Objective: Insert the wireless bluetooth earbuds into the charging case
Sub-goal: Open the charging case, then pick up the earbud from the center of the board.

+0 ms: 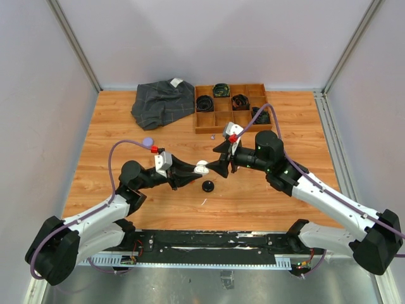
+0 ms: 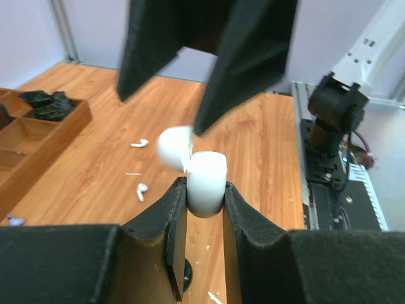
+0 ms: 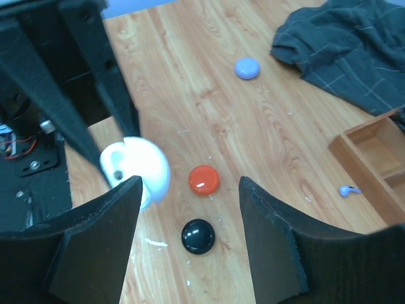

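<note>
My left gripper (image 1: 195, 169) (image 2: 205, 192) is shut on a white charging case (image 2: 207, 180) and holds it above the table. The case's lid (image 2: 173, 146) is open; the case also shows in the right wrist view (image 3: 138, 168). My right gripper (image 1: 221, 166) (image 3: 188, 193) is open and empty, with its fingertips (image 2: 209, 107) right at the lid. Two white earbuds (image 2: 140, 144) (image 2: 141, 190) lie on the table beyond the case. A purple earbud (image 3: 347, 189) (image 1: 212, 135) lies beside the wooden tray.
An orange-red puck (image 3: 204, 180), a black puck (image 3: 198, 236) (image 1: 207, 186) and a purple puck (image 3: 247, 68) (image 1: 147, 142) lie on the wood. A wooden tray (image 1: 204, 124) holding black coiled belts stands at the back. A grey cloth (image 1: 161, 101) lies left of it.
</note>
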Robot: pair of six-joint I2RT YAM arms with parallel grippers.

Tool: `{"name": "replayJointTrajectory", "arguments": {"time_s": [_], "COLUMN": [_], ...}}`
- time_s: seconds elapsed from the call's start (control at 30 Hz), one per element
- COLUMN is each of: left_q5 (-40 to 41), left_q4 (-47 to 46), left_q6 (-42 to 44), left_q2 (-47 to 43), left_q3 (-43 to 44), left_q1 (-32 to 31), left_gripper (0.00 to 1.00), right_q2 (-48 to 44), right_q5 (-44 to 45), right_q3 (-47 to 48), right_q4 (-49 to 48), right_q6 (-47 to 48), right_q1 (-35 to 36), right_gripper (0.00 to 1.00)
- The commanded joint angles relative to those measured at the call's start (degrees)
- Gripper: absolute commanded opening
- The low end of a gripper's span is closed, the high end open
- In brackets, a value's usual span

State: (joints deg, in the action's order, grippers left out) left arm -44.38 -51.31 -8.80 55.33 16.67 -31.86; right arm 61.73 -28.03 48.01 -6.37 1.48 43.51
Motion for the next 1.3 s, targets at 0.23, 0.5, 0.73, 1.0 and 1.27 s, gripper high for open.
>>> {"name": "replayJointTrajectory", "arguments": {"time_s": [0.23, 0.5, 0.73, 1.0, 1.27], "left_q5": [6.21, 17.04, 17.67, 17.29, 17.7], "left_q4": [-0.19, -22.22, -24.54, -26.59, -26.54], "left_q6": [3.97, 4.56, 6.96, 7.08, 6.4], "left_q2": [0.31, 4.65, 6.21, 6.36, 6.11], "left_q3": [-3.64, -14.22, -15.6, -17.31, -17.72], "left_q1": [-1.28, -1.33, -1.32, -1.28, -1.32], "left_gripper": [0.0, 0.0, 0.0, 0.0, 0.0], "right_q2": [1.68, 5.34, 12.08, 21.05, 31.35], "right_q5": [5.82, 13.08, 20.62, 30.67, 34.79], "right_q3": [5.15, 8.59, 10.86, 10.82, 13.16], "right_q4": [3.69, 15.77, 22.99, 22.85, 20.62], "right_q6": [-0.77, -1.24, -4.46, -9.44, -10.57], "right_q1": [0.49, -2.13, -5.16, -9.14, -10.66], "right_gripper": [0.66, 0.68, 0.69, 0.7, 0.69]}}
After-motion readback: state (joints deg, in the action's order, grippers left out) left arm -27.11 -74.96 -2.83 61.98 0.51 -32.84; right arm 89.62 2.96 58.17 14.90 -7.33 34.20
